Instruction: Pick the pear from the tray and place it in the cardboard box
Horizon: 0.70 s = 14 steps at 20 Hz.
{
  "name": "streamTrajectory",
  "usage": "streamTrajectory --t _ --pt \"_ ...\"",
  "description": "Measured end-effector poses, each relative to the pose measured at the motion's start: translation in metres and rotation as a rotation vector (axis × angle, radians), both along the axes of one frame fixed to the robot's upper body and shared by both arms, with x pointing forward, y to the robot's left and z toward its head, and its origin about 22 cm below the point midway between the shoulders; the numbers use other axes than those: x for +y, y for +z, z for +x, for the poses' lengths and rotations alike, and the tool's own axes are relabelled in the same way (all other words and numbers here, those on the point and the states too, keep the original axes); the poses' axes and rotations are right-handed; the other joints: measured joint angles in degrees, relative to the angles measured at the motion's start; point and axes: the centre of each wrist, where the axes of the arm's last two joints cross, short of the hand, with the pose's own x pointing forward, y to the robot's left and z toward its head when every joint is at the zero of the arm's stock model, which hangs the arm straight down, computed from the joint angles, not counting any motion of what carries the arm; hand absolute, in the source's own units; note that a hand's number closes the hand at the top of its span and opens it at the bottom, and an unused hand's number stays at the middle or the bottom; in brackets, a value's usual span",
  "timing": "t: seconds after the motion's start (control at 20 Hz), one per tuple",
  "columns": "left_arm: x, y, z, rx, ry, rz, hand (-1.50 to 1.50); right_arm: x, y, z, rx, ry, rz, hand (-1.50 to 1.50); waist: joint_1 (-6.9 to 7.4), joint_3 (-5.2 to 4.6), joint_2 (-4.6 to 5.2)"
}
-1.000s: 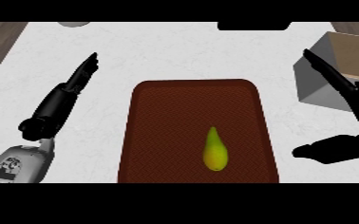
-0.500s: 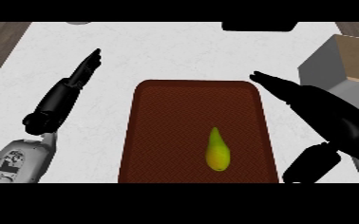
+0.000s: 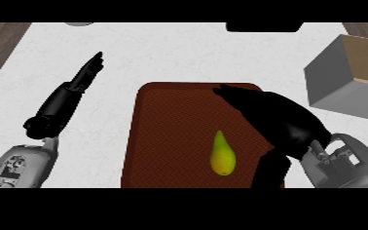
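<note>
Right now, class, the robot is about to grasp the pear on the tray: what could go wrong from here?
1. The pear lies loose on its side on the tray, so the open right hand beside it could nudge it and send it rolling.
2. The cardboard box is cut off by the view's right edge, so the carry there could clip its wall.

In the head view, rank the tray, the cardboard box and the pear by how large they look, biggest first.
1. tray, the largest by far.
2. cardboard box, though the view's right edge cuts it off, so its whole extent is unsure.
3. pear, the smallest.
</note>
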Motion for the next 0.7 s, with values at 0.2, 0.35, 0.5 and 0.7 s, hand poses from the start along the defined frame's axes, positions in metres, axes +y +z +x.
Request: streamTrajectory --t 0.2,0.35,0.5,0.7 --pt "-0.002 0.001 0.001 0.000 -0.004 -0.006 0.00 0.021 -0.010 0.002 0.044 0.003 -0.014 -1.50 -0.24 0.02 -0.03" --pt "0.000 0.000 0.003 0.004 -0.002 -0.009 0.00 0.032 -0.015 0.005 0.061 0.002 -0.019 -1.50 -0.41 0.04 -0.01" --pt "-0.005 0.000 0.001 -0.001 -0.002 -0.007 0.00 0.036 -0.024 0.005 0.065 -0.002 -0.055 -1.50 -0.51 0.06 -0.05" --pt "0.002 -0.001 -0.003 0.002 0.004 -0.004 0.00 0.044 -0.033 0.001 0.047 -0.015 -0.086 -1.50 -0.57 0.07 -0.08"
